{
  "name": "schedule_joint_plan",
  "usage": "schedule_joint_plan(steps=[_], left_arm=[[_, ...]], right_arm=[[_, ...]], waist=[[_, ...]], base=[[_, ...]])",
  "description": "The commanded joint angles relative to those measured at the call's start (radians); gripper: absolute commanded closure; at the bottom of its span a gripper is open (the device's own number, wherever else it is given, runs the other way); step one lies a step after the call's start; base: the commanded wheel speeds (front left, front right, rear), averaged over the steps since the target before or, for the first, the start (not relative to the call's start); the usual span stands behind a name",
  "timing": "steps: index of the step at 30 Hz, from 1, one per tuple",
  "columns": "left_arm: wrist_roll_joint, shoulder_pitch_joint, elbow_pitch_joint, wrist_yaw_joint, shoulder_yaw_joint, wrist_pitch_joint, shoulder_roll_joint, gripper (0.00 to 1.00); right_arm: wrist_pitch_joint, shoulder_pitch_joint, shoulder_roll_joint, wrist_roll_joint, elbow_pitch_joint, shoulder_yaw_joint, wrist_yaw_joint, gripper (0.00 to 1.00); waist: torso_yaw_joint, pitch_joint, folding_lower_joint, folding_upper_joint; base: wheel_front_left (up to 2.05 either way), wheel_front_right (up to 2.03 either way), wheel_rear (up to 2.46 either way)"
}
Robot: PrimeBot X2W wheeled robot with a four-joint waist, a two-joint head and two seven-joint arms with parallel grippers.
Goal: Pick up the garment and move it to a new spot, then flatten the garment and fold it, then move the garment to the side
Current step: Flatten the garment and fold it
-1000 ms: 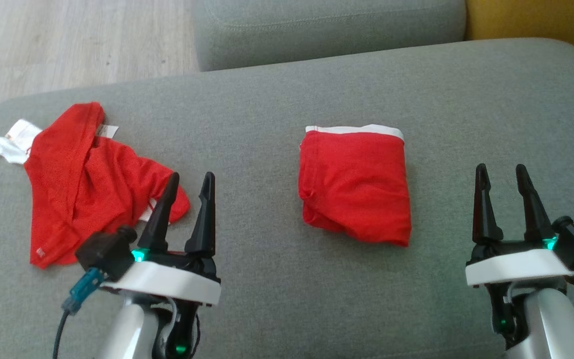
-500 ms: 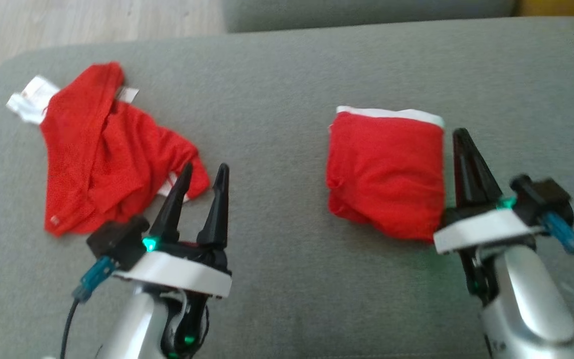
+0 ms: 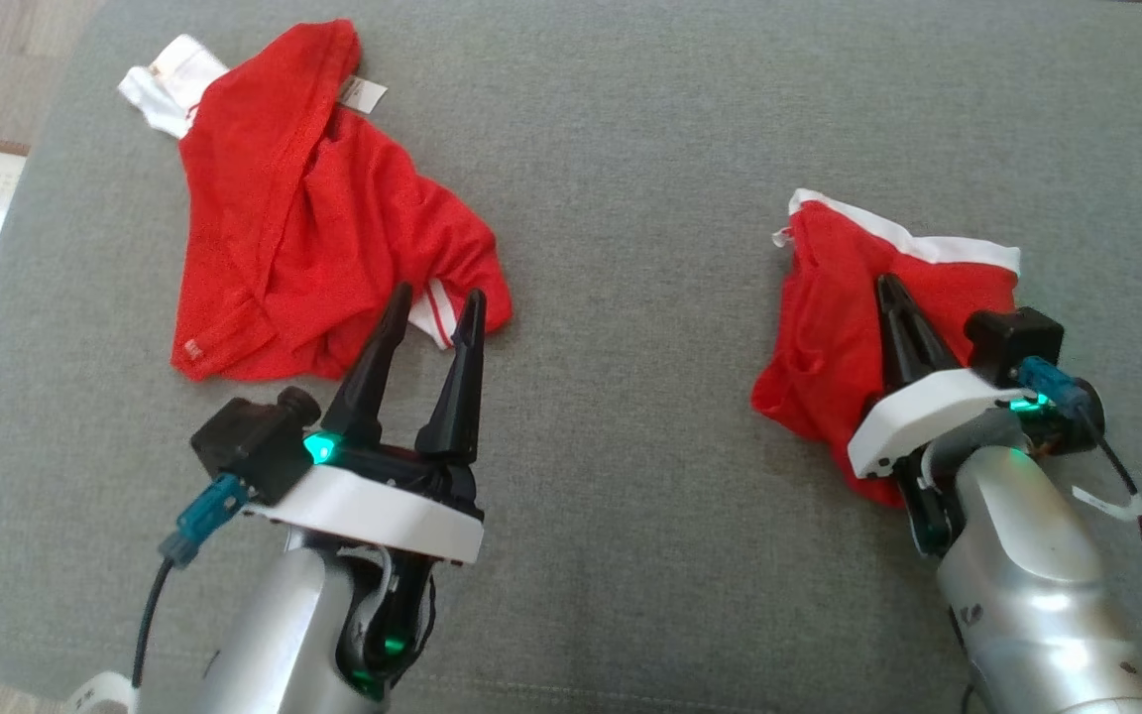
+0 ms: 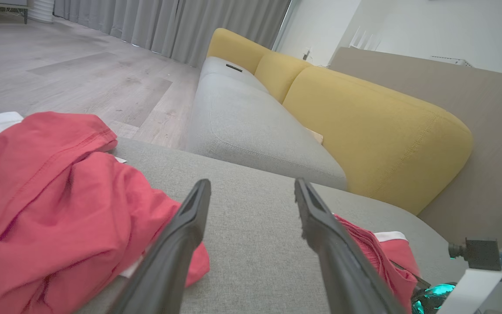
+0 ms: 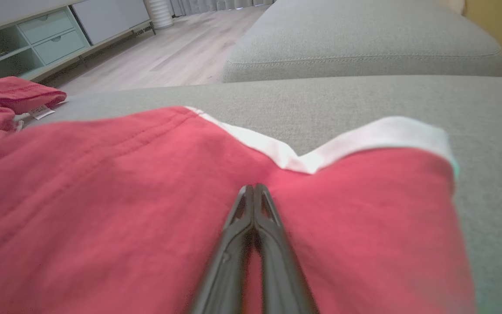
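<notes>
At the right of the head view, the red garment (image 3: pixel 819 297) lies bunched on the grey cushion (image 3: pixel 630 198). Its white waistband (image 3: pixel 928 246) runs along the upper edge and dips into a V in the right wrist view, where the cloth puckers. The right gripper (image 3: pixel 890 293) is clenched on the garment's middle, pinching the fabric. At lower left the left gripper (image 3: pixel 437 297) stands released, its tips over the edge of a crumpled red cloth (image 3: pixel 284 218).
</notes>
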Motion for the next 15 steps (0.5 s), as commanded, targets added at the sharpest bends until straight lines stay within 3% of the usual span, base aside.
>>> schedule_joint_plan(steps=[1,8,15], left_arm=[[-0.003,-0.041,-0.03,0.004,0.032,-0.005,0.007,0.0],[-0.006,-0.042,-0.028,0.009,0.04,-0.005,0.007,0.0],[-0.012,-0.041,-0.031,0.012,0.032,-0.005,0.007,0.0]], right_arm=[[-0.013,-0.033,0.002,0.003,-0.012,0.033,0.007,1.0],[-0.015,-0.017,0.002,0.11,-0.122,0.197,0.007,1.0],[0.024,-0.008,0.002,0.153,-0.016,0.381,0.007,1.0]], waist=[[0.007,0.003,0.0,0.0],[-0.004,-0.015,0.0,0.0],[-0.019,-0.02,0.0,0.0]], base=[[0.0,0.0,0.0],[0.0,0.0,0.0],[0.0,0.0,0.0]])
